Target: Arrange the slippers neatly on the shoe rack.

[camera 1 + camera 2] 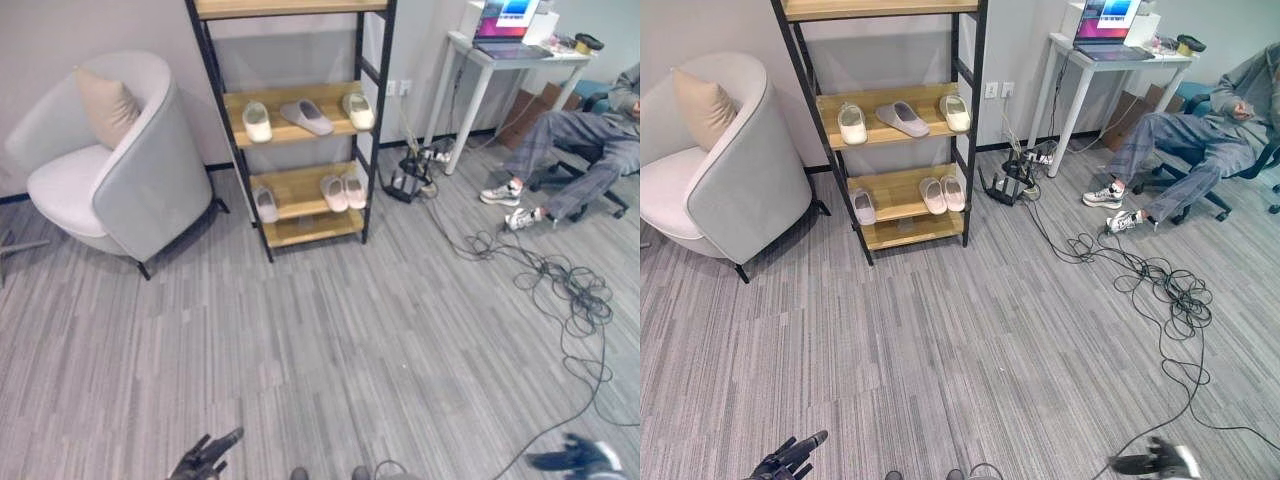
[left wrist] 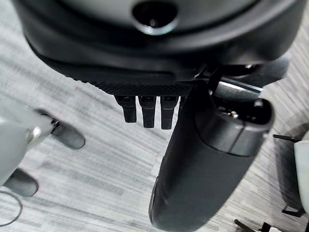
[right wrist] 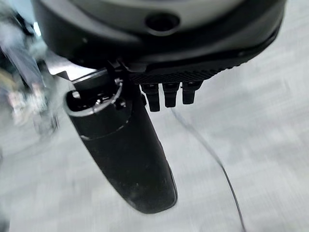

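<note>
While the slippers (image 1: 306, 116) sat on the shoe rack's (image 1: 297, 190) two wooden shelves, well away, the left robot hand (image 1: 205, 456) and right robot hand (image 1: 1155, 462) hung low with relaxed fingers, holding nothing. They looked soft and light; grasp at the heel.

Grey armchair (image 1: 120, 160) and white desk (image 1: 500, 60) on striped carpet (image 1: 330, 340).

Office: desk (image 1: 500, 55) with laptop (image 1: 505, 25), cables (image 1: 560, 285).

We are seeing six slippers (image 1: 308, 116) sitting on the shoe rack's (image 1: 296, 190) two wooden shelves, well beyond both our hands (image 1: 206, 456).
</note>
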{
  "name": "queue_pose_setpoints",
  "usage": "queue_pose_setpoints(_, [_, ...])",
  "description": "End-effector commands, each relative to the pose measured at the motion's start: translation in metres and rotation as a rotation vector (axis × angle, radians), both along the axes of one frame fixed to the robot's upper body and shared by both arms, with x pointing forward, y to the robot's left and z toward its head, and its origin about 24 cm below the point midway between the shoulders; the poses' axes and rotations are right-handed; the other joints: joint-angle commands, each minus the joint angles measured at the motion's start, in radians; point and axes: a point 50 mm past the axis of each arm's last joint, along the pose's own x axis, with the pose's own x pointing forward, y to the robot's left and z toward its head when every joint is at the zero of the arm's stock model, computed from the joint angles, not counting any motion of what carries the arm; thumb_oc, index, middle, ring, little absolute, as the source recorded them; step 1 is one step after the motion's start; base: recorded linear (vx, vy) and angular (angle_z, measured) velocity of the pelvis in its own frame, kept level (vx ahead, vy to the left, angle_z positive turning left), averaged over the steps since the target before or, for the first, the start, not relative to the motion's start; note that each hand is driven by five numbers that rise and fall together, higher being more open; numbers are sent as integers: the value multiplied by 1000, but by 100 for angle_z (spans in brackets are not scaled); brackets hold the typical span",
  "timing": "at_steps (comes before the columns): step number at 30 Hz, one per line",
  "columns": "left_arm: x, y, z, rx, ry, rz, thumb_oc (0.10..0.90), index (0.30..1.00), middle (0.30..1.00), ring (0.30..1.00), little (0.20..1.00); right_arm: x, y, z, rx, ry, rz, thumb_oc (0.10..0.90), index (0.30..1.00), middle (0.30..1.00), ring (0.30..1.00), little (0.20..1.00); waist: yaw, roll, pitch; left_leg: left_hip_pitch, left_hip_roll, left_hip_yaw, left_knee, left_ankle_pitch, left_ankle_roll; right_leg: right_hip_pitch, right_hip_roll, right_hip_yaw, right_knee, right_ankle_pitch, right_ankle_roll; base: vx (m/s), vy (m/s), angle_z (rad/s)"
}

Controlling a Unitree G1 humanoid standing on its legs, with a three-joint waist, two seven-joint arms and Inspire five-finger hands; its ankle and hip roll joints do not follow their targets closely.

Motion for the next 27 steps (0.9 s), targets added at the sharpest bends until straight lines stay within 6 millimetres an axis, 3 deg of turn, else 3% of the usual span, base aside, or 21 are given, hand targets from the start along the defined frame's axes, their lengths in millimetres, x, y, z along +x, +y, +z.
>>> queue_pose_setpoints(1, [-8, 6, 0, 22, 18, 22, 800, 900, 900, 900, 900, -4, 14, -9, 24, 45, 45, 800, 900, 900, 900, 900, 14, -1, -39, 23, -2, 2, 66, -110, -2, 79, -38, 9, -84, -23, 96, 5, 14, -3])
queue_pose_setpoints(3, [-11, 1, -3, 21, 53, -8, 800, 900, 900, 900, 900, -5, 33, -19, 62, 75, 87, 800, 900, 900, 900, 900, 17, 1, -42, 23, -2, 2, 50, -108, 1, 75, -38, 12, -93, -23, 95, 27, 17, -5])
queue_pose_setpoints(5, [-13, -1, -4, 21, 66, -18, 800, 900, 900, 900, 900, -8, 38, -22, 73, 86, 88, 800, 900, 900, 900, 900, 17, 1, -43, 22, -2, 2, 51, -109, 1, 73, -38, 13, -92, -23, 95, 39, -5, -2])
queue_pose_setpoints(8, [-26, -10, -10, -5, 122, -56, 800, 900, 900, 900, 900, -16, 51, -29, 115, 104, 84, 800, 900, 900, 900, 900, 17, 2, -13, -31, -5, 3, 149, -118, -12, 52, -36, 21, -66, -45, 81, -18, -25, 2])
queue_pose_setpoints(9, [-26, -11, -10, -3, 131, -74, 800, 900, 900, 900, 900, -13, 50, -28, 112, 93, 79, 800, 900, 900, 900, 900, 21, -2, 11, -103, -3, 11, 263, -90, -35, 49, -40, 17, -58, -52, 70, -72, -80, 3])
queue_pose_setpoints(10, [-21, -11, -9, 1, 126, -87, 800, 900, 900, 900, 900, -14, 49, -28, 111, 91, 68, 800, 900, 900, 900, 900, 19, -6, 35, -180, 26, 32, 397, -26, -63, 48, -44, 6, -50, -56, 55, -77, -215, 33])
queue_pose_setpoints(11, [-11, -10, -7, 20, 99, -108, 800, 900, 900, 900, 900, -16, 46, -28, 109, 98, 51, 800, 900, 900, 900, 900, 31, -22, 89, -297, 62, 84, 589, 34, -56, 64, -51, -13, -52, -60, 32, 102, -207, 65])
queue_pose_setpoints(12, [-8, -13, -7, 19, 92, -116, 800, 900, 900, 900, 900, -15, 44, -27, 93, 107, 37, 800, 900, 900, 900, 900, 40, -16, 104, -367, 68, 139, 567, -10, -37, 97, -48, -31, -69, -86, 34, 136, -154, 69])
queue_pose_setpoints(13, [-8, -13, -7, 19, 93, -116, 800, 900, 900, 900, 900, -15, 44, -27, 93, 107, 37, 800, 900, 900, 900, 900, 41, -16, 105, -366, 68, 139, 569, -13, -36, 98, -48, -31, -69, -87, 35, 289, 27, 41])
queue_pose_setpoints(14, [-12, -14, -8, 15, 106, -121, 800, 900, 900, 900, 900, -18, 43, -27, 90, 117, 30, 800, 900, 900, 900, 900, 50, -10, 99, -382, 56, 178, 474, -50, -14, 122, -48, -36, -87, -103, 43, 455, 164, 26])
queue_pose_setpoints(15, [-24, -19, -12, 7, 146, -137, 800, 900, 900, 900, 900, -19, 43, -27, 97, 104, 7, 800, 900, 900, 900, 900, 80, 11, 83, -401, 41, 189, 266, 12, -6, 163, -27, -29, -117, -115, 57, 456, 160, 29])
queue_pose_setpoints(16, [-25, -19, -12, 7, 146, -137, 800, 900, 900, 900, 900, -19, 43, -27, 97, 105, 7, 800, 900, 900, 900, 900, 81, 7, 84, -392, 36, 192, 254, 18, -5, 167, -32, -28, -119, -116, 58, 654, 215, 18])
queue_pose_setpoints(17, [-31, -17, -13, 20, 166, -153, 800, 900, 900, 900, 900, -17, 46, -28, 106, 102, 16, 800, 900, 900, 900, 900, 123, 1, 82, -422, 2, 164, 67, 62, -11, 228, -29, -12, -146, -134, 73, 644, 181, -20])
queue_pose_setpoints(18, [-46, -13, -14, 19, 215, -135, 800, 900, 900, 900, 900, -15, 52, -30, 110, 105, 45, 800, 900, 900, 900, 900, 164, -12, 70, -432, -22, 84, 29, 84, -10, 256, -38, 16, -138, -146, 92, 852, 255, -49])
queue_pose_setpoints(19, [-60, -14, -16, 17, 280, -176, 800, 900, 900, 900, 900, -19, 56, -32, 120, 120, 44, 800, 900, 900, 900, 900, 166, -11, 51, -434, -28, 73, 47, 110, -2, 274, -39, 29, -132, -147, 103, 512, 152, -73])
queue_pose_setpoints(21, [-64, -11, -15, 38, 317, -229, 800, 900, 900, 900, 900, -22, 58, -34, 128, 130, 41, 800, 900, 900, 900, 900, 164, -17, 37, -440, -33, 82, 85, 119, 8, 277, -53, 35, -117, -144, 106, 368, 136, -54])
queue_pose_setpoints(22, [-70, -9, -15, 56, 351, -279, 800, 900, 900, 900, 900, -25, 63, -36, 140, 142, 45, 800, 900, 900, 900, 900, 164, -26, 20, -433, -43, 87, 111, 113, 22, 266, -65, 48, -72, -136, 117, 649, 253, -24])
queue_pose_setpoints(23, [-61, -7, -13, 102, 347, -378, 800, 900, 900, 900, 900, -25, 71, -39, 165, 149, 65, 800, 900, 900, 900, 900, 155, -42, 2, -398, -68, 93, 134, 73, 51, 225, -95, 52, 68, -58, 165, 490, 198, -23])
queue_pose_setpoints(24, [-61, -7, -13, 102, 347, -378, 800, 900, 900, 900, 900, -25, 71, -39, 165, 149, 65, 800, 900, 900, 900, 900, 156, -40, 1, -399, -65, 93, 134, 75, 50, 223, -93, 54, 67, -56, 165, 471, 248, -35])
queue_pose_setpoints(25, [-22, -13, -9, 216, 256, -555, 800, 900, 900, 900, 900, -8, 83, -38, 174, 115, 156, 800, 900, 900, 900, 900, 136, -30, 21, -342, -72, 109, 146, 24, 82, 142, -146, 34, 271, 107, 218, 291, 211, -27])
queue_pose_setpoints(27, [10, -21, -3, 307, 183, -723, 800, 900, 900, 900, 900, 16, 95, -34, 177, 51, 241, 800, 900, 900, 900, 900, 117, 0, 47, -270, -64, 118, 143, -14, 105, 51, -177, -10, 438, 182, 208, 341, 243, -16])
